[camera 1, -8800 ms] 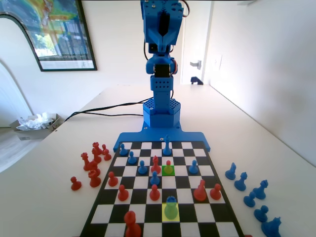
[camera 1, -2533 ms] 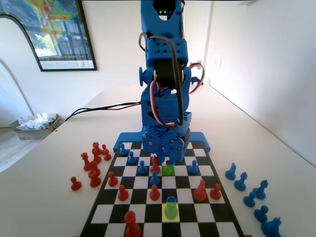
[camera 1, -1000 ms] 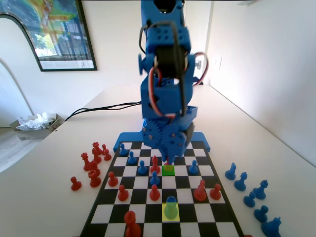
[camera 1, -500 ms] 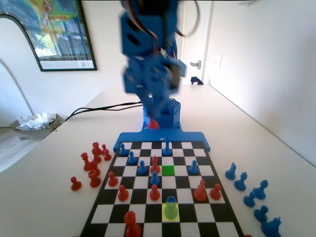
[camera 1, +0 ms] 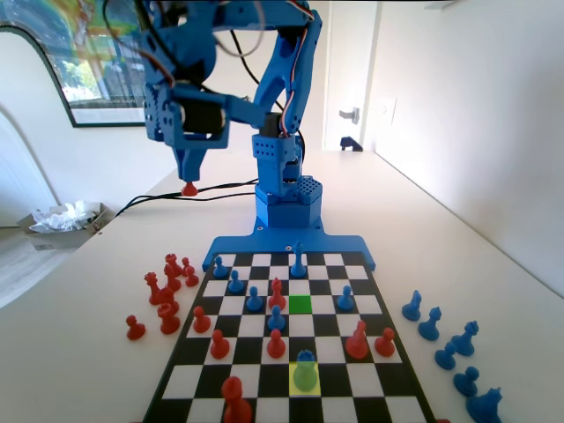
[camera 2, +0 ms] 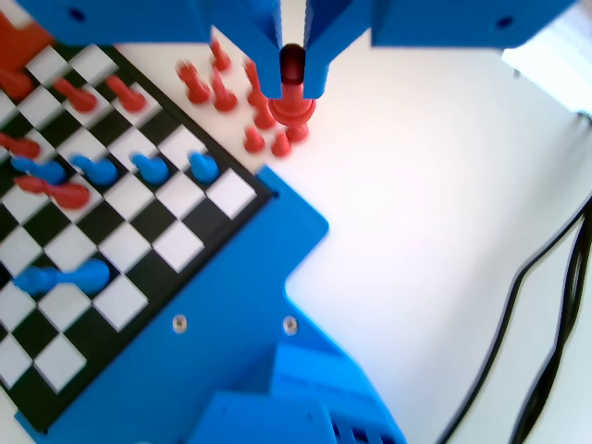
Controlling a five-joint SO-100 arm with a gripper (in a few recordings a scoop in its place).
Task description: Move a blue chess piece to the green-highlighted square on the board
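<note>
The board [camera 1: 291, 352] is lying on the tabletop [camera 1: 458, 264] before the arm's base. In the fixed view, the end effector [camera 1: 189, 181] is hanging off the board at about ten o'clock, gripping a pawn [camera 1: 189, 188] above the tabletop. The highlighted square [camera 1: 300, 304] is sitting mid-board, with the crown-headed piece [camera 1: 305, 370] standing at its six o'clock. Captured pieces [camera 1: 167, 295] are clustering at the board's nine o'clock.

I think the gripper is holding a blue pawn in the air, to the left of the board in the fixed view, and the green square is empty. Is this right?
Not quite: the piece is a red pawn, not blue. The gripper is shut on it, as the wrist view shows. The rest stands: in the fixed view it hangs in the air left of the board, and the green square is empty.
</note>
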